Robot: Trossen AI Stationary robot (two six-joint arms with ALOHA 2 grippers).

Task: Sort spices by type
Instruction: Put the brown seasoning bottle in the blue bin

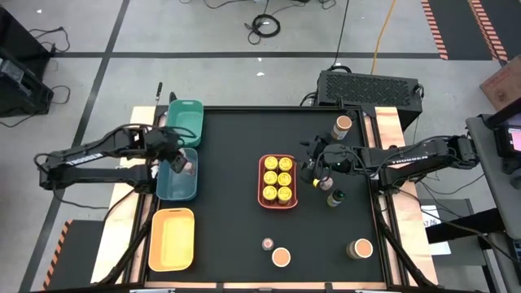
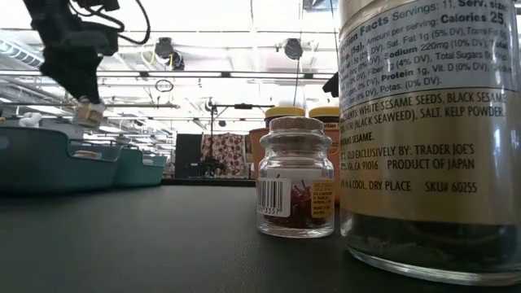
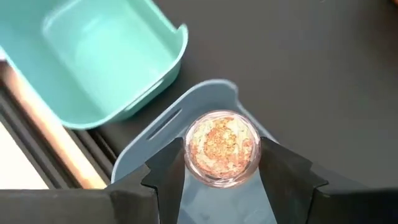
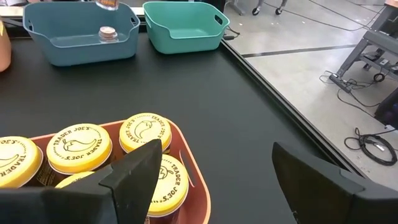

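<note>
Big seasoning jar (image 2: 431, 130) and small saffron jar (image 2: 295, 177) nearest the low camera. Coral tray (image 1: 278, 181) mid-table packed with six yellow-lidded jars (image 1: 278, 179). Blue tray (image 1: 176, 181) left, one small jar (image 4: 107, 32) inside, left gripper (image 3: 225, 167) above holding another (image 3: 222, 148). Green tray (image 1: 185, 123) and yellow tray (image 1: 172, 238) bare. Right gripper (image 4: 214, 168) wide, beside coral tray.

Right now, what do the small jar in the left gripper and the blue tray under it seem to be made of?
The small jar looks like clear glass: its rim is see-through and glossy, and a speckled cork stopper shows on top. The blue tray looks like moulded plastic with a smooth matte finish, rounded corners and a handle slot.
</note>
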